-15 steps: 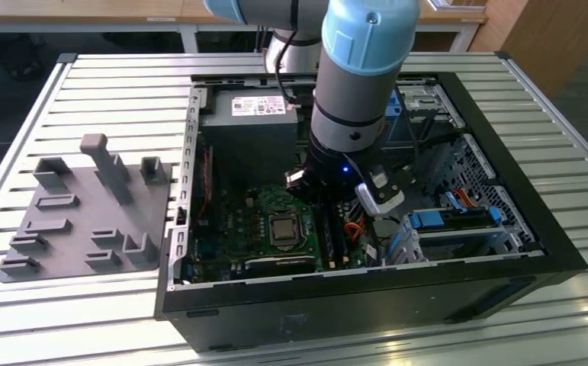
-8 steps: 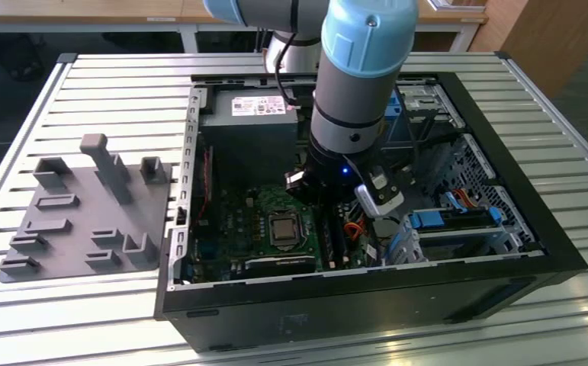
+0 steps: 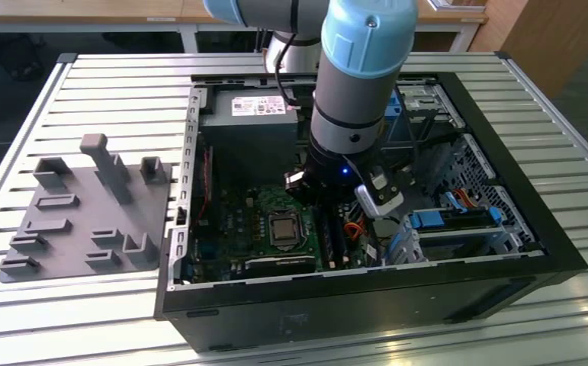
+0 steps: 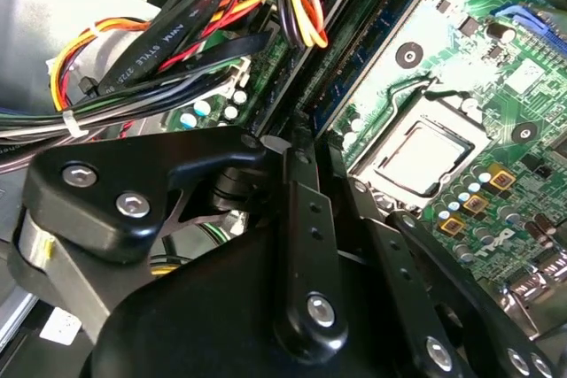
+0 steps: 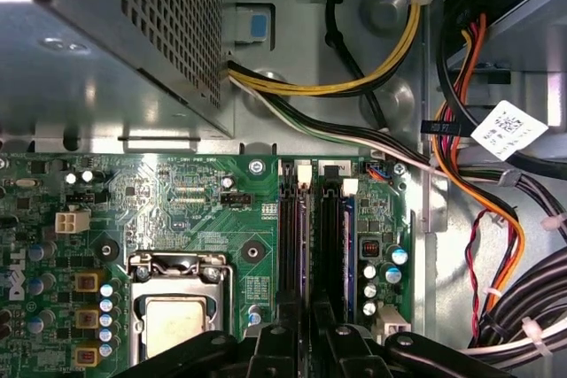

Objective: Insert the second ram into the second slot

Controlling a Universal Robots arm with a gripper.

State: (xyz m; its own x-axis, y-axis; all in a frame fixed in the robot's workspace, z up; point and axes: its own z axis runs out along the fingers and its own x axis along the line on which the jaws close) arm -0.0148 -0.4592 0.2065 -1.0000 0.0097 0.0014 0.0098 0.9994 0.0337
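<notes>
My gripper (image 3: 326,207) reaches down into the open computer case (image 3: 375,299), over the memory slots beside the processor socket (image 5: 177,312). The second ram (image 4: 376,46) is a thin blue board strip. It runs along the slot nearest the socket and ends between my fingers (image 4: 297,183). In the first wrist view I see the second ram (image 5: 301,236) edge-on as a pale line leading to my gripper (image 5: 301,318). My gripper (image 4: 317,143) is not yet shut on it. Another blue strip (image 5: 349,245) stands in a slot farther from the socket.
A grey holder block (image 3: 80,206) lies on the slatted table at the exterior view's left. The power supply (image 5: 106,42) and cable bundles (image 5: 496,219) crowd the slots. Bright blue drive brackets (image 3: 451,221) sit at the exterior view's right.
</notes>
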